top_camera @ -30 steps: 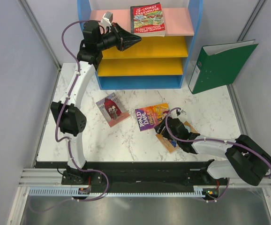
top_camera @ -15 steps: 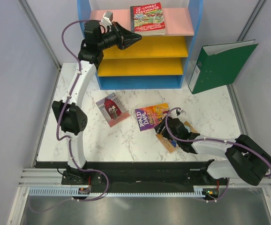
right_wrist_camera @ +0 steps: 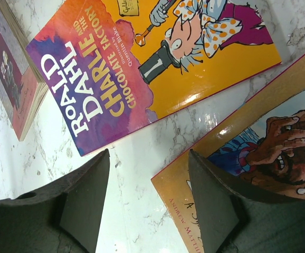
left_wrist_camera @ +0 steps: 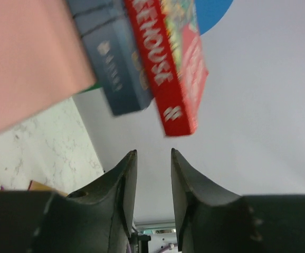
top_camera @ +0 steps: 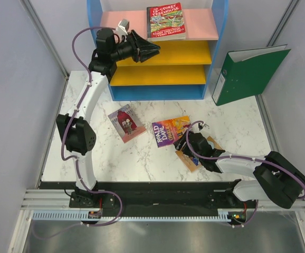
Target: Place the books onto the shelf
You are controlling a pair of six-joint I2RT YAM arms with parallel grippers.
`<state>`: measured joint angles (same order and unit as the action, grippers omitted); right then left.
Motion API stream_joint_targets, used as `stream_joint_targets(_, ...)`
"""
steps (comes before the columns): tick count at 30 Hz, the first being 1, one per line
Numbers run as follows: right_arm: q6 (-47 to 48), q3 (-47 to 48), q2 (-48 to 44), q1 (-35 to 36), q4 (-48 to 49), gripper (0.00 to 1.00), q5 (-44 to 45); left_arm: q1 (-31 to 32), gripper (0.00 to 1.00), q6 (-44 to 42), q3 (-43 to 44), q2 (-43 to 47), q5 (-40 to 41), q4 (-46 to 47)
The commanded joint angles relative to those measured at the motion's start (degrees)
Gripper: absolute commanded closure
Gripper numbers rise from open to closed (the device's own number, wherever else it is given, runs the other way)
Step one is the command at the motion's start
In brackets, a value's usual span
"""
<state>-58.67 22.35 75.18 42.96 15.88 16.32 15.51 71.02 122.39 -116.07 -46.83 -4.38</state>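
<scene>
Left hand part-open, empty — right hand wide, empty, near Roald Dahl book.

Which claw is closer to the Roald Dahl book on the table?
The right claw, hovering just beside the Roald Dahl book. The left claw is far off, up at the shelf.

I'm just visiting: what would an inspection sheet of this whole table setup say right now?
Surface: white marble table, no spills seen.
Job's things: shelf; red book atop a blue-grey book on its pink top board; maroon book, purple-orange book and tan book lie on the table.
Clutter: green binder standing beside the shelf.
Jaws: left jaws parted, empty, near the pink board; right jaws open above the tan book's edge.
Cables: purple cables along both arms.
Surroundings: grey walls; nothing else seen.
</scene>
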Motion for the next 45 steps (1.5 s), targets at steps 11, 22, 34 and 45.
stream_joint_targets(11,0.76,1.12,-0.12,0.11,-0.85,0.31,-0.5,2.77,0.53,-23.82,-52.4,34.67,8.93,0.52)
stream_joint_targets(22,1.89,1.82,-1.96,0.19,-2.25,0.31,0.82,8.65,0.52,-28.57,-80.81,46.73,22.12,-0.89)
stream_joint_targets(34,7.95,4.72,-12.68,-0.77,-13.24,0.16,13.36,22.64,0.51,-24.45,-77.57,31.79,36.8,-2.65)
stream_joint_targets(45,11.74,19.65,6.71,-4.29,-15.7,0.11,20.34,24.74,0.54,-18.64,-74.67,25.29,39.62,-1.77)
